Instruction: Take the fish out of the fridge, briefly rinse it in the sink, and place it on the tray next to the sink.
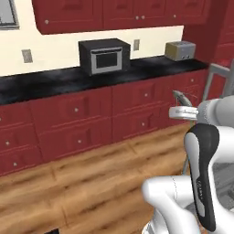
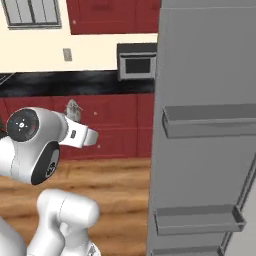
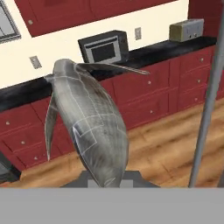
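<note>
Fish (image 3: pixel 89 127) upright, jaws apparently clamped tight on its lower end

A black microwave (image 1: pixel 104 55) with a grey door sits on the black marbled surface (image 1: pixel 41 82), against the cream wall (image 1: pixel 55 48). Farther along the same surface, near the corner, stands a beige toaster (image 1: pixel 180 50), with one wall outlet (image 1: pixel 136 44) between the two appliances and another outlet (image 1: pixel 27 55) well off to the microwave's other side. Dark red cabinets (image 1: pixel 73 119) with small round knobs run below the surface and more hang above it, over a wooden plank floor (image 1: pixel 91 183).
</note>
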